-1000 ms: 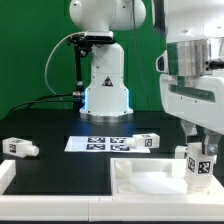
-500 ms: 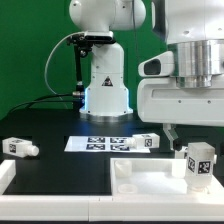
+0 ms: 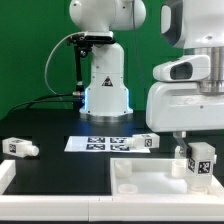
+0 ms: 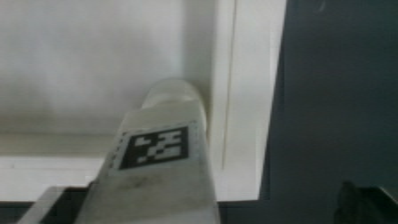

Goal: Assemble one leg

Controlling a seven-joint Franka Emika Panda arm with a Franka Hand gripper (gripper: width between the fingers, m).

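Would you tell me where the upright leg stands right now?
The upright leg stands at the exterior view's right, on the white tray, right of the marker board.

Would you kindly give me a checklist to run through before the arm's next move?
1. Small white plastic leg with a square tag stands upright in the large white tray-like part: ok.
2. Gripper open, not clamping that leg: ok.
3. That leg fully seated at its base: cannot tell.
4. Second leg lies free beside the marker board: ok.
5. Third leg lies free at the exterior view's left: ok.
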